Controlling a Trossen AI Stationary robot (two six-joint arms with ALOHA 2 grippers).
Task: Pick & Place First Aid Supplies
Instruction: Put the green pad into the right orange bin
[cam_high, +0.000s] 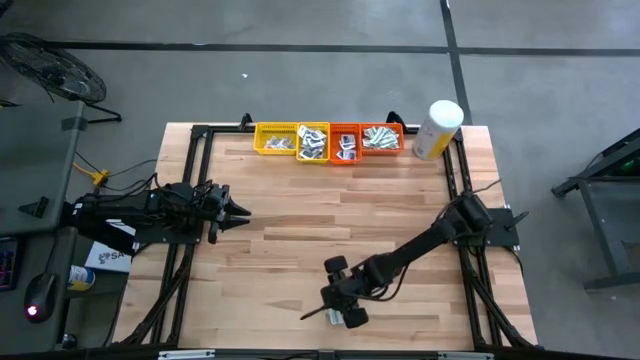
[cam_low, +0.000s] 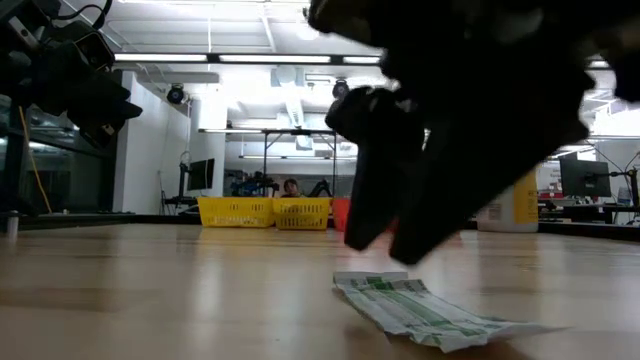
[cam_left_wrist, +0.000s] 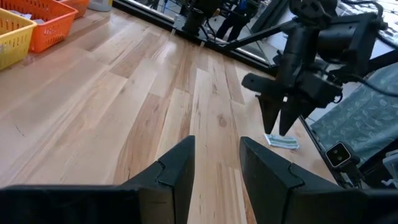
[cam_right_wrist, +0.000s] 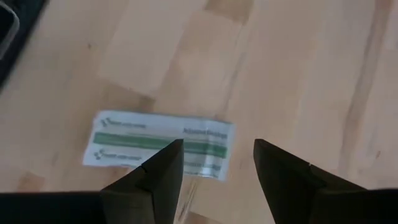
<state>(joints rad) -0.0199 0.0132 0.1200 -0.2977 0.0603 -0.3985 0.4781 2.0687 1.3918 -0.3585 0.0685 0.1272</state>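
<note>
Right gripper (cam_right_wrist: 214, 163) is hanging over one packet (cam_right_wrist: 160, 145) on the table (cam_high: 300, 220), fingers spread and empty, nothing pinched. In the overhead view that puts it lower centre of the frame (cam_high: 338, 308), near the front edge; I can only make out a pale sliver of the packet sticking out by the gripper there.

Handling, as I read it: flat paper strip, white with a green band, so very light and floppy. It lies nearly flush on the wood. In the table-level view the packet (cam_low: 425, 312) looks slightly crumpled, one end raised a little off the surface. Expect it to slide rather than lift if I push on it. No fragility worry, but creasing is likely.

Where I'd grab: across the short width, near the middle or at the raised end, fingertips pressed down to the wood before closing.

Orientation: in the right wrist view the long axis runs left-right across the frame, tilted slightly down toward the right. The fingers sit over its right-hand end, not the middle.

Left gripper (cam_high: 237, 211) waits at left centre of the overhead view, above the table, fingers apart, holding nothing.

Trays (cam_high: 328, 140) with the other packets sit along the top edge, well apart from this one.
</note>
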